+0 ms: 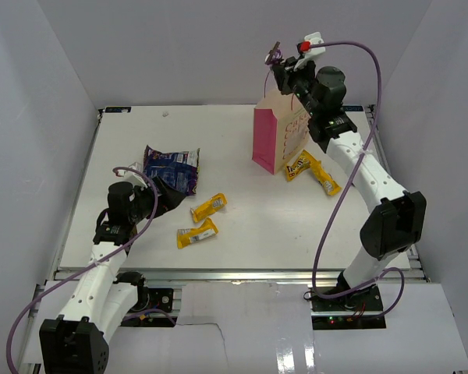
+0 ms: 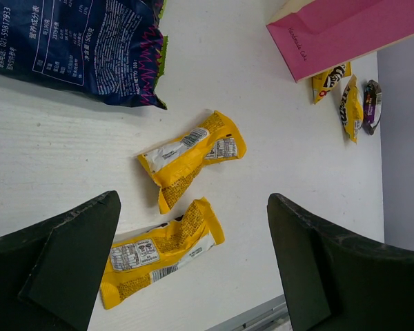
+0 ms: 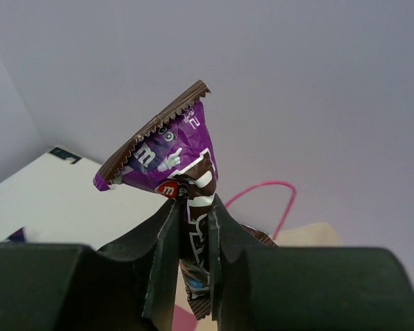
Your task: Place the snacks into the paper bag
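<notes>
- Right tool (image 3: 193,227): clamped on the lower half of the purple candy packet (image 3: 167,148), whose serrated top edge stands clear above the fingers. It is raised well off the surface (image 1: 257,226).
- Candy packet relative to the paper bag (image 1: 281,140): it is held high near the bag's top edge in the overhead view. In the right wrist view, a pink cord handle (image 3: 269,196) and a strip of tan paper sit just behind and below the fingers. I cannot tell whether the packet is squarely over the opening.
- Left tool (image 2: 193,276): fingers wide apart and holding nothing, low over the surface at the near left.
- Yellow bars, first pair (image 2: 193,155) (image 2: 162,255): they lie loose on the surface ahead of the left tool, the nearer one lower than its fingers and touching neither.
- Yellow bars, second pair (image 1: 298,165) (image 1: 325,178): they lie on the surface, touching or just beside the foot of the paper bag on its right, outside it.
- Chip bag (image 1: 171,167): it lies flat on the surface just beyond the left tool, well apart from the paper bag.
- Paper bag contents: the inside is not visible, so I cannot confirm that anything is in it.
- Progress, my estimate: early. One item is lifted and ready to drop, while four bars and the chip bag are left outside.
</notes>
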Robot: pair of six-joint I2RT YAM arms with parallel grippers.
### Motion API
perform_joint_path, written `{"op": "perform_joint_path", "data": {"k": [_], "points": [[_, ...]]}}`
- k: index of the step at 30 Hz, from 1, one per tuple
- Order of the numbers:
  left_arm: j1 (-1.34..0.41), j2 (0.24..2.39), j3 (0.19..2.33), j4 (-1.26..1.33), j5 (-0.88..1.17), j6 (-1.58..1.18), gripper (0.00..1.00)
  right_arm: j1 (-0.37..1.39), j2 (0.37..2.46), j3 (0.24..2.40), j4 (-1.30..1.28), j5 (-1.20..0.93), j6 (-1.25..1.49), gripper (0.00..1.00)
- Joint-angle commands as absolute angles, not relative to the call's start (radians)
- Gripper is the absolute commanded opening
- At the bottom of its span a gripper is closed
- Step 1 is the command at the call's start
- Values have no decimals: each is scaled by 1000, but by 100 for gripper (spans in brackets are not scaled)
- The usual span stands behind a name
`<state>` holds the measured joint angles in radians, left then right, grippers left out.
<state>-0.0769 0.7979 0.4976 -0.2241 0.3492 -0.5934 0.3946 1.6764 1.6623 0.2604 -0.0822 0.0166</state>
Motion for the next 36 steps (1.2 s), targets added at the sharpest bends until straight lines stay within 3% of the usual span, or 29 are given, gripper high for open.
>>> {"op": "perform_joint_path", "data": {"k": [1, 3, 10, 13, 19, 21, 23, 24, 27, 31, 36], "points": [[-83, 799, 494, -204, 364, -598, 98, 383, 1657, 1611, 409, 75, -60, 16], [-81, 811, 495, -204, 364, -597, 98, 383, 1649, 1582, 417, 77, -86, 18], [-89, 842, 505, -198, 368, -595, 98, 383, 1646, 1488, 459, 109, -164, 50], [-104, 851, 508, -196, 362, -594, 98, 383, 1646, 1486, 466, 110, -172, 58], [-228, 954, 549, -195, 272, -568, 98, 383, 1623, 1508, 439, 86, -173, 62], [-322, 1006, 592, -198, 194, -537, 98, 384, 1594, 1511, 400, 23, -204, 63], [-379, 1101, 626, -206, 152, -516, 97, 379, 1540, 1503, 355, -81, -257, 73], [-393, 1135, 665, -215, 115, -487, 96, 362, 1522, 1505, 259, -286, -305, 77], [-442, 1290, 765, -238, 33, -410, 90, 333, 1445, 1508, 6, -620, -507, 90], [-494, 1492, 912, -270, -50, -326, 88, 325, 1385, 1424, -225, -706, -597, 91], [-583, 1690, 1075, -369, -179, -221, 87, 258, 1232, 1160, -258, -701, -643, 92]]}}
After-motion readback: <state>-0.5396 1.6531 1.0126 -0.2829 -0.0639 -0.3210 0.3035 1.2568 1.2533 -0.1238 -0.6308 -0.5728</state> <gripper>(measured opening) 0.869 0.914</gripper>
